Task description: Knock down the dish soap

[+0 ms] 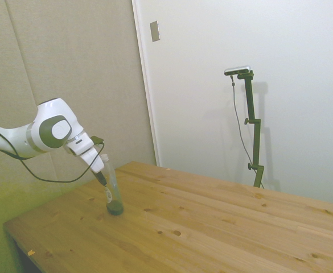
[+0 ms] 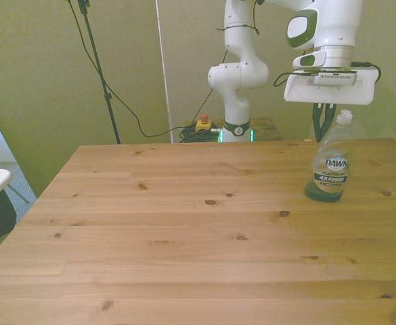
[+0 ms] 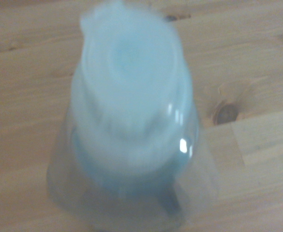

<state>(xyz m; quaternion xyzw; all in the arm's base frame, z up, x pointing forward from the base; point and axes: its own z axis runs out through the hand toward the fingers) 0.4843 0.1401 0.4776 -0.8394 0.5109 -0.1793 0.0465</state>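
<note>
Open table [image 2: 184, 223] beside dish soap [image 2: 331, 166]

**Side view: bottle upright toward table's far-left corner**

The dish soap [image 1: 112, 190] stood nearly upright on the wooden table [image 1: 212, 227], green liquid at its base. The gripper [image 1: 102, 179] was lowered against the bottle's left side; finger state indeterminate.

White arm [image 2: 242, 74], grey joint caps, black cables.
</note>
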